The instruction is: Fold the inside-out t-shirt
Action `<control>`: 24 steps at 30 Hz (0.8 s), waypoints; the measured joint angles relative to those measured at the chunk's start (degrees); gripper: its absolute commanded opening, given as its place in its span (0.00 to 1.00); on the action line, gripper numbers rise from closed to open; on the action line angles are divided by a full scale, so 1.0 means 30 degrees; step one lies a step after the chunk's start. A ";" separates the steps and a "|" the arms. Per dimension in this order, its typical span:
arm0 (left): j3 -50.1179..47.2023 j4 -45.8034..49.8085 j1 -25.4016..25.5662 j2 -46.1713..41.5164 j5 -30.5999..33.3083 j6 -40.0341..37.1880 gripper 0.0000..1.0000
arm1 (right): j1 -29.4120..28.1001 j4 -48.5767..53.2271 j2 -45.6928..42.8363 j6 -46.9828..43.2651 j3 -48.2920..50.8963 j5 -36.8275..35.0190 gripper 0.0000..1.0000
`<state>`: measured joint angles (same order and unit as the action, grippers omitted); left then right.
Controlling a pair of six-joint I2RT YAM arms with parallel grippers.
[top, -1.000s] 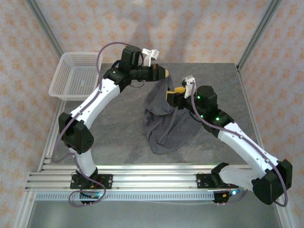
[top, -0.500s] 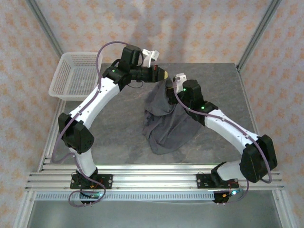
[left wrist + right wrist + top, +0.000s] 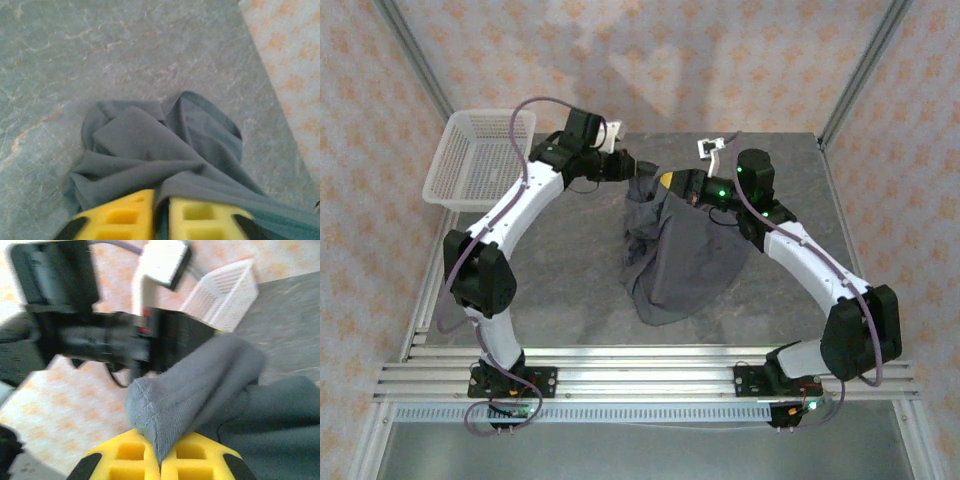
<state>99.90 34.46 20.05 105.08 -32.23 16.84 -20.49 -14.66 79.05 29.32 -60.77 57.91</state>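
A dark slate-grey cloth t-shirt [image 3: 685, 250] hangs over the middle of the grey stone-patterned worktop [image 3: 570, 260]. It is pinched by the left end effector [image 3: 632, 170] and the right end effector [image 3: 665, 182], which sit close together and block the far centre. A white plastic mesh basket [image 3: 480, 155] occupies the far left corner. Bare surface lies open left of the shirt and at the far right.

Grey stone-look table [image 3: 570, 260] enclosed by pale, orange-patterned walls [image 3: 720, 60]
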 measured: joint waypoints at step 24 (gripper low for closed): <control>-0.4663 -0.0372 0.1727 -0.2004 0.0561 0.4044 0.43 | 0.0277 0.2018 0.1107 -0.0568 -0.0415 0.1217 0.00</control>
<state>85.91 33.34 25.23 99.07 -30.55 28.97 -19.66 -8.60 82.37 27.62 -62.02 61.56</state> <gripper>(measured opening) 0.433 0.040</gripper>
